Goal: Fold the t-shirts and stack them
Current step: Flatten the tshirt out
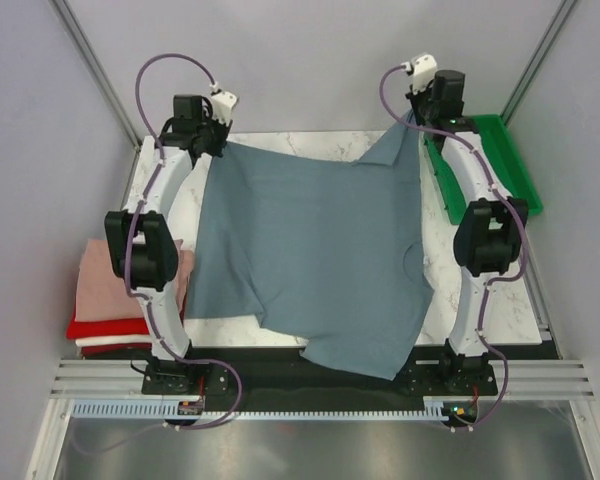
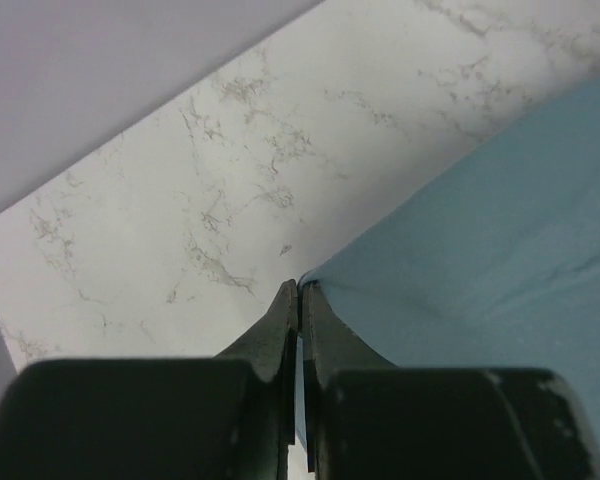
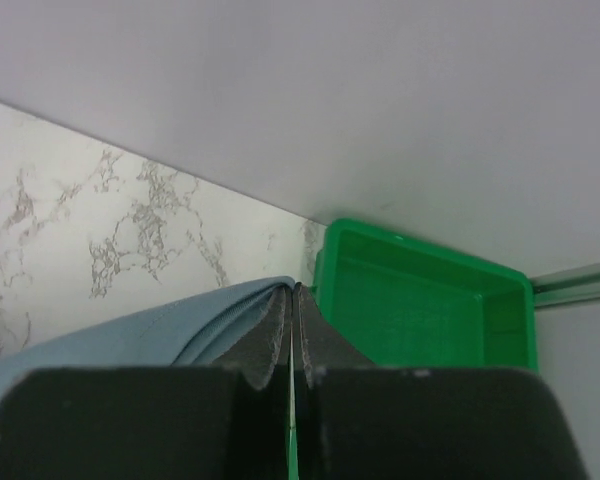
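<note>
Top external view: a slate blue-grey t-shirt point(image 1: 310, 260) lies spread over most of the white marble table point(image 1: 310, 143). Its two far corners are drawn out towards the grippers, and its near part hangs past the table's near edge, over the dark strip between the arm bases.

The left gripper point(image 1: 220, 143) sits at the shirt's far-left corner. In the left wrist view its jaws are pressed together, with the cloth edge caught at the tips well above the marble. The right gripper point(image 1: 412, 122) has the far-right corner, which rises in a peak off the table. In the right wrist view its jaws are closed on a bunched fold of the blue cloth.

A green plastic tray point(image 1: 510, 160) lies along the table's right edge, just beyond the right arm, with its rim, inner walls and floor showing in the right wrist view.

A folded stack sits on the near-left corner of the table, partly behind the left arm. It has a dusty-pink shirt point(image 1: 105, 275) on top, a red shirt point(image 1: 95, 328) under it, then a white shirt point(image 1: 100, 343), and another red one at the bottom (only a thin edge of the white shows).

As for writing, small red tags point(image 1: 189, 406) sit by each arm base on the near rail, but they are too small to read.
</note>
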You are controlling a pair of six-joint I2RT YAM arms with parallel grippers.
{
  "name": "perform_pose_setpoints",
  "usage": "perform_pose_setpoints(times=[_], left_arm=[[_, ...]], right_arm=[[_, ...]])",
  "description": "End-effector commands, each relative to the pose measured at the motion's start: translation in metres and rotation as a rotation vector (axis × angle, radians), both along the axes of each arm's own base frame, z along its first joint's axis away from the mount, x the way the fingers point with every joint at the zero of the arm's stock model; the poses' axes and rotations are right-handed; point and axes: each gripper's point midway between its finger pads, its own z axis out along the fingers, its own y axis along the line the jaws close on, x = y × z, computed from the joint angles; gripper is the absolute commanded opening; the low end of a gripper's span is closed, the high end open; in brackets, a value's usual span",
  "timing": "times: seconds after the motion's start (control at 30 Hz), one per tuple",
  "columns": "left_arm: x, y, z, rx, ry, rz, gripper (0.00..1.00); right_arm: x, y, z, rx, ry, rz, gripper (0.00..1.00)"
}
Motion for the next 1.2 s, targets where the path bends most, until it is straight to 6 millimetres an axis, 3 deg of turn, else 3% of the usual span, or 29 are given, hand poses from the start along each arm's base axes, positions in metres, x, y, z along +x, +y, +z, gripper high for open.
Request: perform_pose_setpoints(times=[0.0, 0.07, 0.1, 0.17, 0.2, 0.23, 0.27, 0.3, 0.33, 0.37, 0.4, 0.47, 0.5, 0.53, 0.57, 0.63, 0.67, 0.73, 0.77, 0.8, 0.87, 0.93, 0.97, 1.0, 1.03, 1.1, 1.13, 1.17], left_arm=[[-0.047, -0.011, 0.169, -0.119, -0.287, -0.03, 0.02], [-0.073, -0.015, 0.197, -0.143, -0.319, -0.061, 0.02], [-0.096, -0.015, 0.23, -0.15, -0.385, -0.072, 0.02], [-0.122, -0.014, 0.25, -0.157, -0.416, -0.084, 0.02], [-0.136, -0.014, 0.257, -0.159, -0.432, -0.092, 0.02], [-0.164, -0.012, 0.283, -0.159, -0.497, -0.102, 0.02], [-0.18, -0.011, 0.293, -0.157, -0.524, -0.105, 0.02], [-0.191, -0.01, 0.288, -0.154, -0.518, -0.105, 0.02], [-0.219, -0.007, 0.308, -0.148, -0.579, -0.11, 0.02], [-0.232, -0.006, 0.311, -0.143, -0.595, -0.114, 0.02], [-0.241, -0.005, 0.303, -0.135, -0.584, -0.114, 0.02], [-0.278, 0.004, 0.318, -0.125, -0.656, -0.09, 0.02], [-0.288, 0.006, 0.311, -0.119, -0.646, -0.086, 0.02], [-0.298, 0.007, 0.312, -0.115, -0.656, -0.085, 0.02], [-0.321, 0.01, 0.322, -0.106, -0.706, -0.086, 0.02], [-0.343, 0.013, 0.326, -0.099, -0.727, -0.085, 0.02], [-0.357, 0.014, 0.332, -0.096, -0.751, -0.09, 0.02], [-0.395, 0.019, 0.356, -0.097, -0.839, -0.081, 0.02], [-0.408, 0.021, 0.365, -0.097, -0.873, -0.077, 0.02], [-0.432, 0.026, 0.383, -0.095, -0.943, -0.063, 0.02], [-0.454, 0.03, 0.402, -0.087, -1.017, -0.052, 0.02], [-0.481, 0.037, 0.433, -0.083, -1.121, -0.027, 0.02], [-0.488, 0.039, 0.447, -0.081, -1.167, -0.02, 0.02], [-0.508, 0.041, 0.468, -0.086, -1.238, -0.016, 0.02], [-0.499, 0.042, 0.478, -0.073, -1.245, -0.011, 0.02], [-0.51, 0.043, 0.502, -0.061, -1.313, -0.012, 0.02], [-0.488, 0.04, 0.504, -0.035, -1.288, -0.021, 0.02], [-0.482, 0.04, 0.507, -0.023, -1.288, -0.022, 0.02]], right_arm=[[-0.044, -0.011, 0.175, 0.124, -0.308, 0.006, 0.0], [-0.067, -0.011, 0.206, 0.137, -0.351, 0.014, 0.0], [-0.095, -0.011, 0.238, 0.15, -0.405, 0.024, 0.0], [-0.123, -0.01, 0.263, 0.152, -0.442, 0.036, 0.0], [-0.152, -0.009, 0.285, 0.149, -0.483, 0.048, 0.0], [-0.165, -0.01, 0.293, 0.145, -0.496, 0.051, 0.0], [-0.192, -0.011, 0.309, 0.142, -0.518, 0.053, 0.0], [-0.207, -0.011, 0.317, 0.14, -0.53, 0.055, 0.0], [-0.221, -0.01, 0.32, 0.133, -0.525, 0.062, 0.0], [-0.233, -0.012, 0.324, 0.136, -0.531, 0.056, 0.0], [-0.263, -0.013, 0.342, 0.14, -0.578, 0.055, 0.0], [-0.291, -0.015, 0.347, 0.143, -0.584, 0.053, 0.0], [-0.322, -0.015, 0.362, 0.142, -0.63, 0.057, 0.0], [-0.337, -0.015, 0.367, 0.138, -0.646, 0.06, 0.0], [-0.365, -0.017, 0.376, 0.127, -0.675, 0.057, 0.0], [-0.391, -0.021, 0.377, 0.111, -0.668, 0.046, 0.0], [-0.42, -0.024, 0.394, 0.106, -0.721, 0.034, 0.0], [-0.447, -0.028, 0.399, 0.094, -0.735, 0.021, 0.0], [-0.477, -0.029, 0.414, 0.095, -0.798, 0.019, 0.0], [-0.491, -0.032, 0.42, 0.09, -0.825, 0.01, 0.0], [-0.53, -0.036, 0.441, 0.089, -0.917, -0.008, 0.0], [-0.565, -0.046, 0.466, 0.076, -1.025, -0.057, 0.0], [-0.567, -0.05, 0.474, 0.074, -1.052, -0.079, 0.0], [-0.571, -0.054, 0.481, 0.065, -1.076, -0.101, 0.0], [-0.576, -0.055, 0.492, 0.061, -1.12, -0.105, 0.0], [-0.567, -0.055, 0.505, 0.049, -1.147, -0.105, 0.0], [-0.565, -0.054, 0.511, 0.036, -1.167, -0.102, 0.0], [-0.546, -0.053, 0.509, 0.027, -1.142, -0.1, 0.0]])
